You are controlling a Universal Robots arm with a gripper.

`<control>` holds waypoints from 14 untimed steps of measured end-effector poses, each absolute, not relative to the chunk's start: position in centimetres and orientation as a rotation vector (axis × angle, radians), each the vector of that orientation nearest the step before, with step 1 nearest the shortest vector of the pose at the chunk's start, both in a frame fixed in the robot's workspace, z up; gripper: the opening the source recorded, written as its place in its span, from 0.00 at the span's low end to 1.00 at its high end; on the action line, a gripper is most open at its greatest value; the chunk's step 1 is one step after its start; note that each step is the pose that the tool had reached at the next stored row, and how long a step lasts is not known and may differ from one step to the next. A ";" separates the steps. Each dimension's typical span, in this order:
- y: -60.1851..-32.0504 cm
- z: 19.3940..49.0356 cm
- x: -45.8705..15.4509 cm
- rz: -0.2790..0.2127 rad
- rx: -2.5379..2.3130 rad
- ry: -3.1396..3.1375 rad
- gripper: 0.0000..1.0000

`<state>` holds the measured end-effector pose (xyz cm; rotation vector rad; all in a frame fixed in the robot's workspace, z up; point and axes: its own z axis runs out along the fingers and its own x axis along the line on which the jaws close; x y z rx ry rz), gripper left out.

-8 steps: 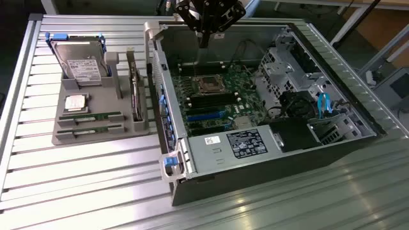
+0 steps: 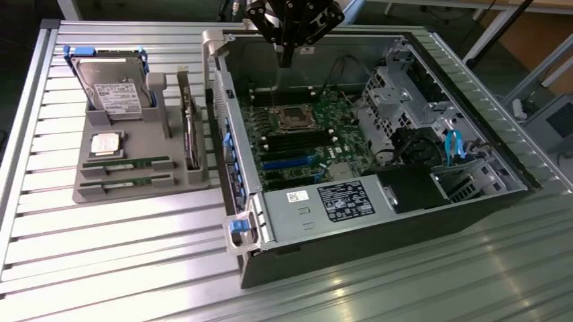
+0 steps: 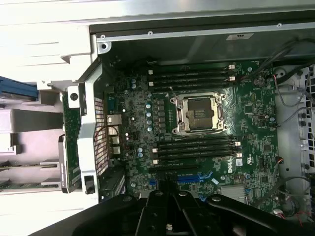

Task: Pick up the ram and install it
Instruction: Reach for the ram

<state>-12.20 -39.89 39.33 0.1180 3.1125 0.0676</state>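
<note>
Gripper: the gripper (image 2: 286,58) (image 3: 170,191) hangs above the open computer case (image 2: 376,251), over its far half.
Fingers: the fingers (image 3: 158,204) are pressed together at the tips, with nothing between them.
Directly below the fingers: the green motherboard (image 2: 327,137) (image 3: 256,132) lies flat on the floor of the case.
Just beside that: the processor socket (image 2: 293,119) (image 3: 198,114) stands open in its metal frame.
Flanking the socket: dark memory slots (image 2: 294,142) (image 3: 197,147) run in parallel rows on one side. A second bank (image 3: 192,76) lies on the other side. No stick is seated in either.
Farther from the fingers, inside the case: the power supply (image 2: 340,201) with its white label sits near the front wall. A blue cable (image 2: 452,144) loops by the drive bays.
Outside the case, well apart from the fingers: a grey tray (image 2: 134,194) rests on the slatted metal surface (image 2: 107,261), toward the exterior view's left.
Tray, end nearer the fingers: a hard drive (image 2: 112,87) stands upright. A dark expansion card (image 2: 190,127) stands on edge along the side toward the case.
Tray, middle: a square silver processor chip (image 2: 106,143).
Ram: the ram stick (image 2: 125,164) stands on its long edge in its groove just past the chip, untouched.
Tray, end farthest from the fingers: a second ram stick (image 2: 125,181) stands parallel in the next groove.
</note>
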 end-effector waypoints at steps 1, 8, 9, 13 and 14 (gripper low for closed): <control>-39.9 39.3 -12.2 0.068 0.118 3.112 0.09; -39.9 39.3 -13.2 0.068 0.118 3.113 0.09; -39.9 39.3 -13.7 0.068 0.118 3.112 0.09; -39.9 39.3 -16.8 0.068 0.118 3.112 0.09; -39.9 39.3 -17.4 0.068 0.118 3.112 0.09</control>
